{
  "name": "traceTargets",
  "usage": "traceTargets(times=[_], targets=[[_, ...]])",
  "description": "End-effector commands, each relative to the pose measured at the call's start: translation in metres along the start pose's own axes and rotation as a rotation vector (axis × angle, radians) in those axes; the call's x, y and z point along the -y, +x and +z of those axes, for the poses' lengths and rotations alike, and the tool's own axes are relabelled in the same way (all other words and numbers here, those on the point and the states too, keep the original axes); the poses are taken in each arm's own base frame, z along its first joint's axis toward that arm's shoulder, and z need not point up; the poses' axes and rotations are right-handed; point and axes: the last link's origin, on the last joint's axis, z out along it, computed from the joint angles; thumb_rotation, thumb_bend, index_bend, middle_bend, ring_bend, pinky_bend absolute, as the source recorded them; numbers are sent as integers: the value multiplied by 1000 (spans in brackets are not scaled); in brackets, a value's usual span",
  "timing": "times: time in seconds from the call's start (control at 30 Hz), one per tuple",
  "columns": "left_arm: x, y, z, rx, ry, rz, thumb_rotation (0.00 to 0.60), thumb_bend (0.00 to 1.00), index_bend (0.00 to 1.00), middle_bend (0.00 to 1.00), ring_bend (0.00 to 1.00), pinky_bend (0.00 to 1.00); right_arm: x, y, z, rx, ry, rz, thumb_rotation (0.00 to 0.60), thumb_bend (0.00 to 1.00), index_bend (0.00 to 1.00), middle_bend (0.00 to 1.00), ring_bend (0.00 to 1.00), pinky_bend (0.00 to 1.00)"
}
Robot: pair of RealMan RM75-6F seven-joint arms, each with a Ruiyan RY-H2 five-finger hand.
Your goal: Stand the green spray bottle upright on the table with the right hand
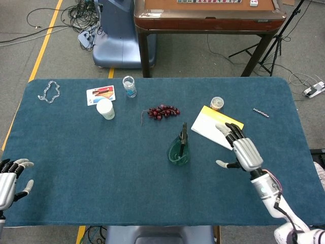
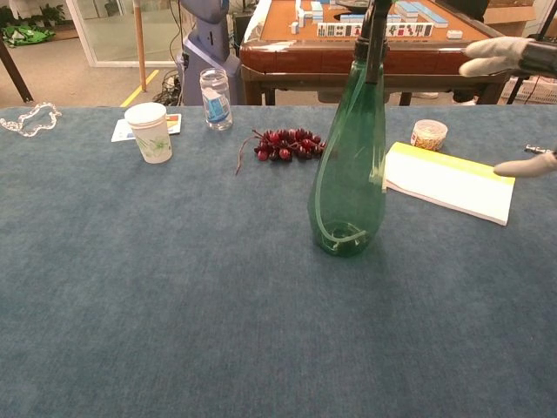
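Observation:
The green spray bottle (image 1: 179,149) (image 2: 348,165) stands upright on the blue table near its middle, its black nozzle on top, and nothing touches it. My right hand (image 1: 242,149) has drawn away to the bottle's right with its fingers spread and holds nothing. In the chest view only its fingertips (image 2: 503,48) show at the right edge. My left hand (image 1: 11,175) rests open at the table's near left corner, far from the bottle.
A yellow-edged notebook (image 1: 217,125) (image 2: 448,180) lies right of the bottle, under the right hand's path. Behind are a small round tin (image 1: 217,103), red grapes (image 1: 163,111), a paper cup (image 1: 105,108), a glass jar (image 1: 129,86), a card (image 1: 100,94), a chain (image 1: 49,92) and a pen (image 1: 261,112).

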Motion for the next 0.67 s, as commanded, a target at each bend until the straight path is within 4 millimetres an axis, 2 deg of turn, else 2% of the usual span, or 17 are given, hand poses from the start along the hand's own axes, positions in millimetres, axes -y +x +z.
traceTargets(times=[0.03, 0.43, 0.67], targets=[[-1, 0, 1, -4, -3, -2, 600, 360, 336, 262, 245, 123, -11, 16, -44, -40, -125, -92, 600, 92, 36, 118, 0, 0], [-9, -1, 7, 2, -39, -9, 600, 359, 336, 262, 244, 124, -24, 30, -110, -106, -291, -152, 600, 92, 39, 148, 19, 0], [-13, -2, 9, 2, -53, -15, 600, 360, 336, 262, 244, 123, -22, 31, -122, -117, -303, -146, 600, 92, 65, 161, 31, 0]])
